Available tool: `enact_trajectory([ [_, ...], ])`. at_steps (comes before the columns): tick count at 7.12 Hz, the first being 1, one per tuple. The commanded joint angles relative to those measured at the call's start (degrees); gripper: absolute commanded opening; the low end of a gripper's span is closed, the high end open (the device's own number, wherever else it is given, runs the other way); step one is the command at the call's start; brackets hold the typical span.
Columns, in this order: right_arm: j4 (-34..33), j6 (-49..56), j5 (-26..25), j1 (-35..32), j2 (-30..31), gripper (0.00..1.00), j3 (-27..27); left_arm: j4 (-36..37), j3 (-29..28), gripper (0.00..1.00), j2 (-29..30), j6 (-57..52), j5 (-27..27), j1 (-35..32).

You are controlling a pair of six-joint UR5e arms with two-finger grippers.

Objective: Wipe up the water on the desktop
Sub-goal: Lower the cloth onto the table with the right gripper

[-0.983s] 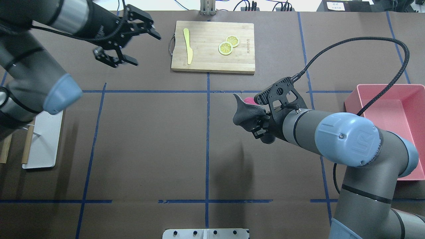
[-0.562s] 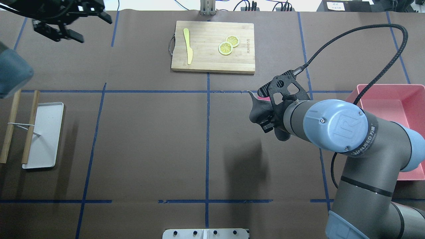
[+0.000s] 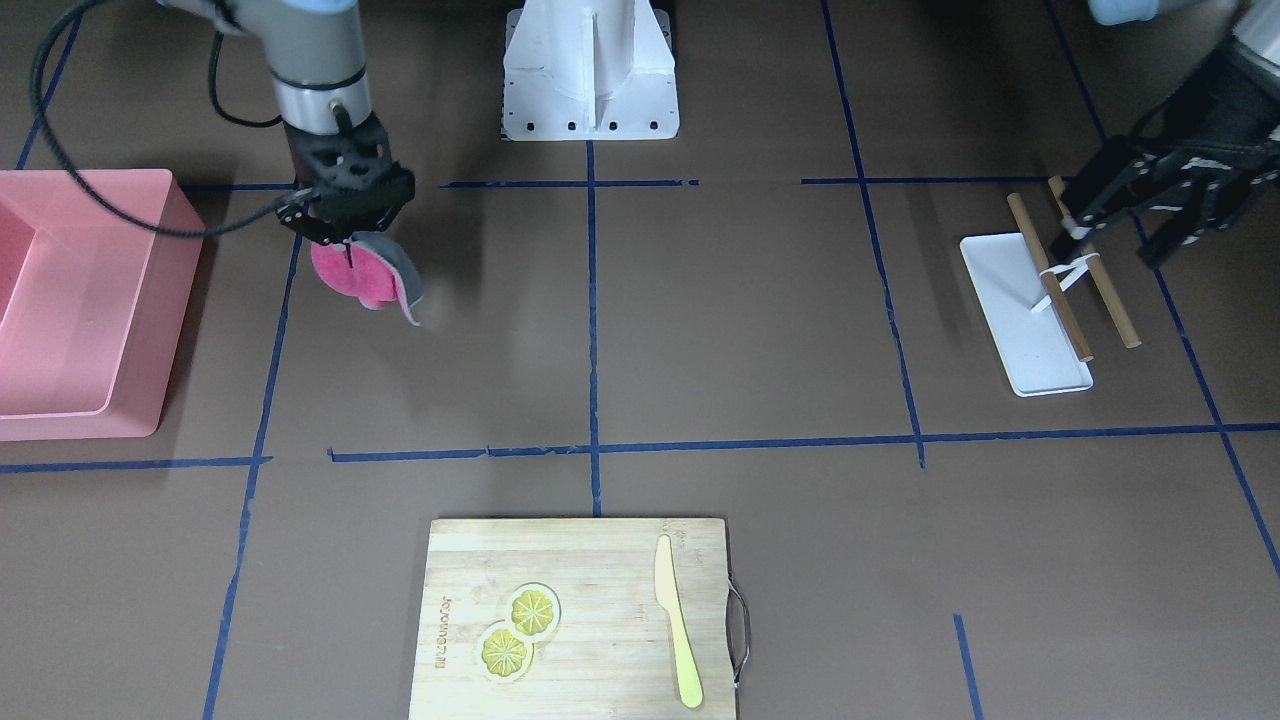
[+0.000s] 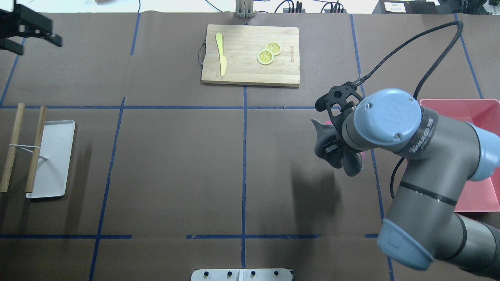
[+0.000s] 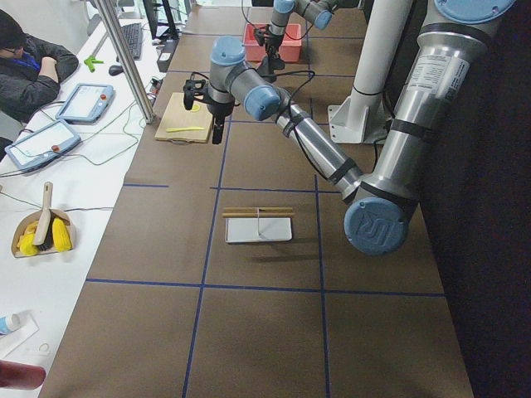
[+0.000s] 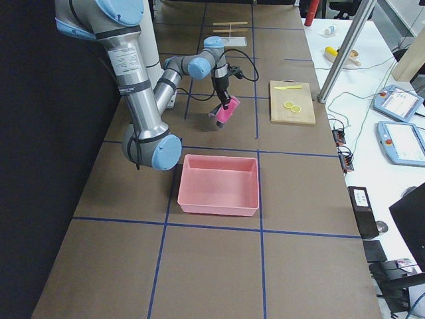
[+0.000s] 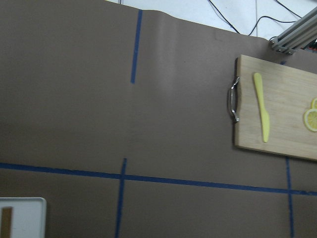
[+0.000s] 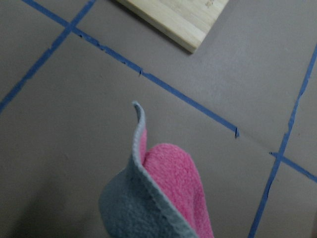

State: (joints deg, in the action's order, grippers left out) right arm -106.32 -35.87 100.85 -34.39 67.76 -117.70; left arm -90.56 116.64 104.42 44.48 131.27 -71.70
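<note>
The desktop point(image 4: 175, 156) is a matte brown surface with blue tape lines; I see no water on it. My right gripper point(image 3: 350, 238) is shut on a pink and grey cloth point(image 3: 368, 277) and holds it hanging above the desktop, near the pink bin. The cloth also shows in the overhead view point(image 4: 323, 141) and in the right wrist view point(image 8: 163, 198). My left gripper point(image 3: 1112, 240) is open and empty, above the desktop's far left by the white tray. It shows at the overhead view's top left corner point(image 4: 37, 41).
A bamboo cutting board point(image 4: 242, 74) with a yellow knife point(image 4: 221, 54) and lemon slices point(image 4: 268, 53) lies at the far middle. A pink bin point(image 4: 476, 195) stands at the right. A white tray point(image 4: 54, 171) with two wooden sticks point(image 4: 11, 148) lies at the left.
My left arm has pulled back to the far left, its gripper still open. My right gripper has carried the cloth a little to the right, toward the pink bin.
</note>
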Motion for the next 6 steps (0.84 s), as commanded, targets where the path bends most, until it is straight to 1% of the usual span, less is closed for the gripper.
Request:
enact_trajectory([
  [1, -0.8, 4.0, 8.5, -4.4, 0.0, 0.0, 9.4, 0.1, 0.4, 1.0, -6.5, -10.3, 0.4, -4.1],
  [2, -0.1, 4.0, 8.5, -4.5, -0.2, 0.0, 14.0, 0.1, 1.4, 1.0, -9.0, -14.3, 0.5, -5.9],
  [3, 0.4, 3.6, 8.8, -4.5, -1.0, 0.0, 16.0, 0.0, 1.8, 1.0, -10.1, -15.0, 0.6, -6.3],
  [4, 0.5, 3.2, 13.5, -4.5, -2.7, 0.0, 18.8, 0.0, 1.9, 1.0, -10.3, -15.2, 0.6, -6.3],
  [5, 0.5, 3.1, 16.5, -4.4, -3.9, 0.0, 19.6, 0.0, 1.8, 1.0, -10.3, -15.2, 0.5, -6.3],
  [6, 0.5, 3.0, 18.3, -4.4, -4.9, 0.0, 19.7, 0.0, 1.8, 1.0, -10.3, -15.2, 0.5, -6.3],
])
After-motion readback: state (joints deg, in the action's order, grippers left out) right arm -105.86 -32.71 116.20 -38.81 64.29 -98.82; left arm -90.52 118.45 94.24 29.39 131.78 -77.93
